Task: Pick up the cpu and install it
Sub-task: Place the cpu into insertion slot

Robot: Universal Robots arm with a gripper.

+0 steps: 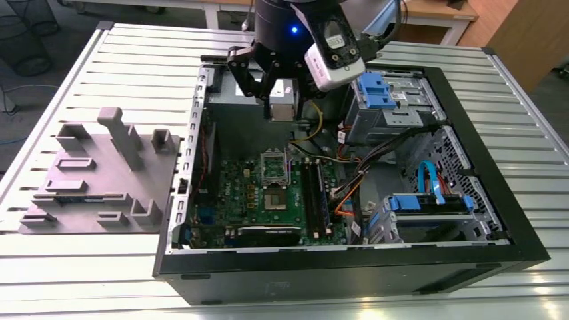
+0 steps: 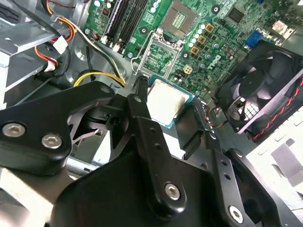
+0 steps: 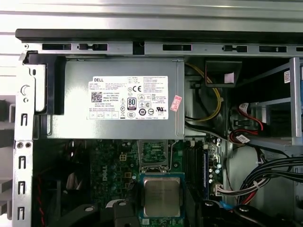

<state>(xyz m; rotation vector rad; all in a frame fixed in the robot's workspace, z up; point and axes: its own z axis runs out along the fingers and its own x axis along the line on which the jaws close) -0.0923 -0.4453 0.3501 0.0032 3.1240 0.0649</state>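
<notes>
Second wrist view: tool (image 2: 168, 97) clamps the cpu (image 2: 163, 103) by two edges, above the socket (image 2: 178, 18). I'd keep it level, match corner orientation, lower straight, no sideways sliding.

The exterior view looks steeply down from high and well back, taking in the whole open computer case (image 1: 311, 273) and table (image 1: 116, 60). Both wrist views sit close above the motherboard (image 3: 118, 165), the first facing straight down, the second obliquely. All three share the cpu (image 3: 162, 196).
</notes>
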